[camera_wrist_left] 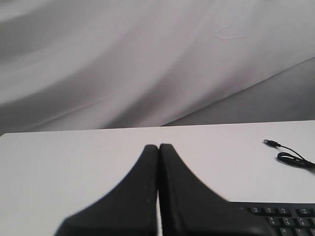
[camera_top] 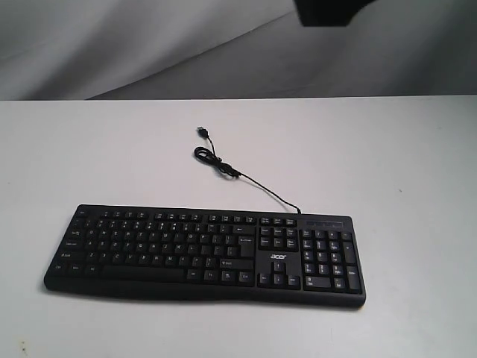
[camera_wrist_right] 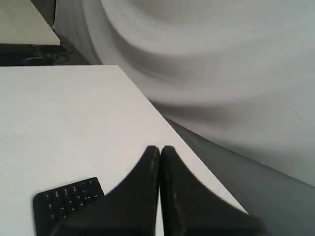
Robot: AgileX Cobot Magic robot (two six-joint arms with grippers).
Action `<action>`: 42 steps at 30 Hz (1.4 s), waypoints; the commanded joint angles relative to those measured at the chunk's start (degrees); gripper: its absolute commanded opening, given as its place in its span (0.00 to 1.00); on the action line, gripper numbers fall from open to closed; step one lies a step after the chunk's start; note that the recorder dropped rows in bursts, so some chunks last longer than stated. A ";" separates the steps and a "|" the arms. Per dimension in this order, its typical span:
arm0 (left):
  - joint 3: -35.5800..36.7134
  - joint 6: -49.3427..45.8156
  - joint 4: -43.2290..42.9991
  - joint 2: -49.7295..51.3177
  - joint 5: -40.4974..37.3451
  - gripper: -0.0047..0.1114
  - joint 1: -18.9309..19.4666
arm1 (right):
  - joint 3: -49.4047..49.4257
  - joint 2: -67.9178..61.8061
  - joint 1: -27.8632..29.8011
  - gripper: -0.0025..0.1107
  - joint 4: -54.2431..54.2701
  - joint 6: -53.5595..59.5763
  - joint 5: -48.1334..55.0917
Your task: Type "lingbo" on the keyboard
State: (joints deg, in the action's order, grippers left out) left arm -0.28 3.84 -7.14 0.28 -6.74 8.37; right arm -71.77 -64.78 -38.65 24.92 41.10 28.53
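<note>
Wrist views: L jaws, R jaws pressed together, empty, raised nr keyboard (camera_wrist_left: pixel 284 219).

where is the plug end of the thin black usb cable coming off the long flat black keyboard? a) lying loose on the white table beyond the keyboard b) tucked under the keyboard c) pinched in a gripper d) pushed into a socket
a: in the exterior view the thin black USB cable leaves the far edge of the long flat black keyboard, loops once, and its plug lies bare on the white table, joined to nothing.
</note>
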 commanded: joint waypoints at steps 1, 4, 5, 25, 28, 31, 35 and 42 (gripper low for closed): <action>0.28 0.12 -0.01 -0.28 0.50 0.04 -0.38 | 0.61 5.96 0.16 0.02 1.12 -0.63 -1.62; 0.28 0.12 -0.01 -0.28 0.50 0.04 -0.38 | 0.49 10.28 0.16 0.02 0.49 -0.33 -2.25; 0.28 0.12 -0.01 -0.28 0.50 0.04 -0.38 | 0.39 12.16 0.16 0.02 -1.74 -1.16 -3.32; 0.28 0.12 -0.01 -0.28 0.50 0.04 -0.38 | 36.39 32.46 28.52 0.02 -28.44 -43.84 -25.27; 0.28 0.12 -0.01 -0.28 0.50 0.04 -0.38 | 44.72 38.46 32.20 0.02 -28.37 -44.09 -28.83; 0.28 0.12 -0.01 -0.28 0.50 0.04 -0.38 | 50.46 44.13 34.82 0.02 -28.37 -44.31 -29.11; 0.28 0.12 -0.01 -0.28 0.50 0.04 -0.38 | 56.66 49.58 37.73 0.02 -28.37 -45.84 -29.11; 0.28 0.12 -0.01 -0.28 0.50 0.04 -0.38 | 65.42 57.66 39.40 0.02 -27.49 -41.68 -25.82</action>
State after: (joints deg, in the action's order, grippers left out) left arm -0.28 3.84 -7.14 0.28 -6.74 8.37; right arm -8.84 -9.59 0.33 -2.86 -2.88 1.19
